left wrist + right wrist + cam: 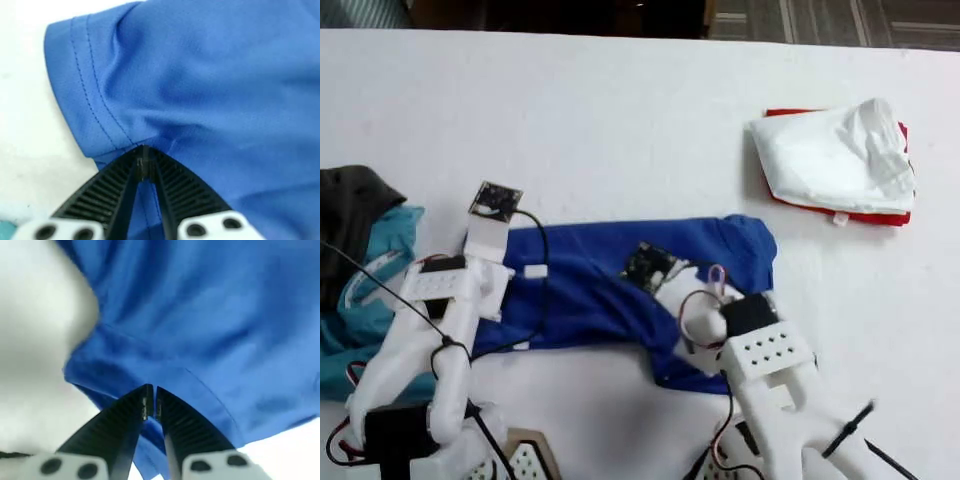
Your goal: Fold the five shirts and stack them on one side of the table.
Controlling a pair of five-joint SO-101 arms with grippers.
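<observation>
Your left gripper (144, 167) is clamped on a stitched hem of the royal-blue fabric shirt (590, 290), spread across the high view's lower centre. Your right gripper (151, 405) is pinched shut on the same shirt.

This looks like a robotics lab bench. A plain white table (620, 110) carries two white printed arms (430, 340) with loose, exposed wires (542, 265) and bare camera boards (496, 200). Past the table's far edge lies grey office-type carpet (790, 20).
</observation>
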